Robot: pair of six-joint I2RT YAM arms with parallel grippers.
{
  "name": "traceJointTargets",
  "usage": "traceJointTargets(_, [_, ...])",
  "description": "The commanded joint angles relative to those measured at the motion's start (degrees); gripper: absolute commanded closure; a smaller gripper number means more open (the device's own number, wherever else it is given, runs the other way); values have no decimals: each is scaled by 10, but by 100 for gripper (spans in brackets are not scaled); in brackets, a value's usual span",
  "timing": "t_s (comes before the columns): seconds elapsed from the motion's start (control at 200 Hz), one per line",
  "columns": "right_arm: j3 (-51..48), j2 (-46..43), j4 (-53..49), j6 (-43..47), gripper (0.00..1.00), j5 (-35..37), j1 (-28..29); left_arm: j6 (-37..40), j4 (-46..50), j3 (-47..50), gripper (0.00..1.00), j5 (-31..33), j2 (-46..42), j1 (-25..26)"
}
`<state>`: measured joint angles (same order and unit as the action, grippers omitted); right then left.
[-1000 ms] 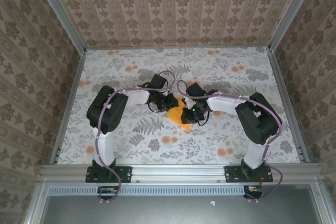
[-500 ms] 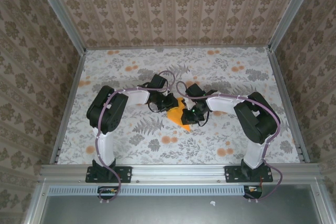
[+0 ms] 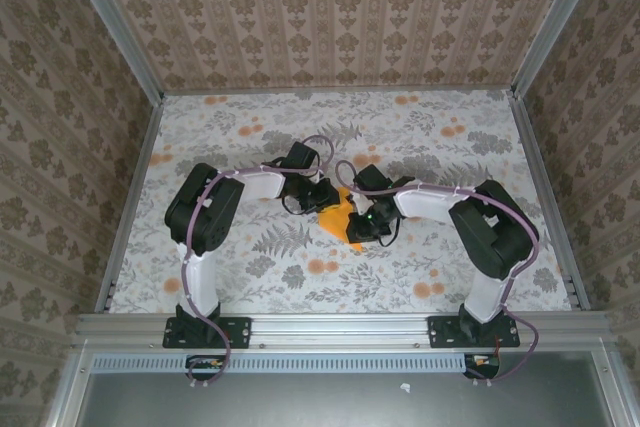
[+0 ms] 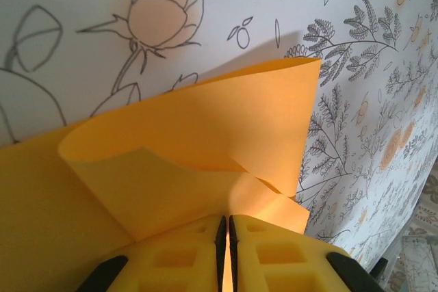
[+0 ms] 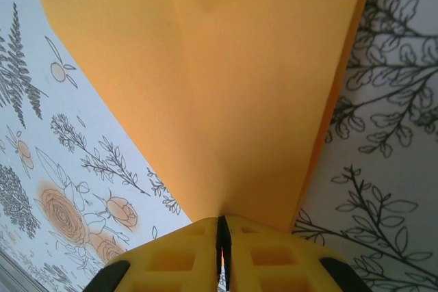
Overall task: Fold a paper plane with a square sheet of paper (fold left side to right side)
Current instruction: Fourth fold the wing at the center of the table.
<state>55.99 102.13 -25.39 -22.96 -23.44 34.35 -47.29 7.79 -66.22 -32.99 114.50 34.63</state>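
The bright orange sheet of paper [image 3: 338,219] sits mid-table between the two arms, folded over itself into a smaller creased shape. In the left wrist view the paper [image 4: 205,141] curls upward in loose layers, and my left gripper [image 4: 224,230] is shut on its near edge. In the right wrist view the paper [image 5: 226,80] spreads flat and wide away from the jaws; my right gripper [image 5: 222,234] is shut on its edge too. From above, the left gripper [image 3: 326,195] pinches the sheet's upper left side and the right gripper [image 3: 364,227] its lower right side.
A grey-white cloth [image 3: 260,267] printed with leaves and small orange flowers covers the table. Wallpapered walls and metal frame rails [image 3: 135,187] close in the left, right and back. Both arms bend inward with cables looping above the paper.
The right gripper has shifted slightly down, while the sheet has kept its shape and place. The left gripper has stayed put.
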Motion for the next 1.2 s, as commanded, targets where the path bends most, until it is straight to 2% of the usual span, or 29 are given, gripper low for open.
traceJointTargets(0.0, [-39, 0, -120, -14, 88, 10, 12, 19, 54, 23, 85, 62, 13, -17])
traceJointTargets(0.745, [-103, -58, -133, -48, 93, 20, 11, 27, 66, 23, 85, 71, 5, -19])
traceJointTargets(0.855, [-101, -98, -134, -41, 100, 9, 11, 28, 66, 22, 85, 70, 3, -18])
traceJointTargets(1.015, [-87, -170, -97, -53, 100, -37, -2, 27, 64, 21, 85, 69, 3, -18])
traceJointTargets(1.195, [-41, -113, -32, -67, 100, -62, -17, 26, 63, 19, 85, 67, 4, -17])
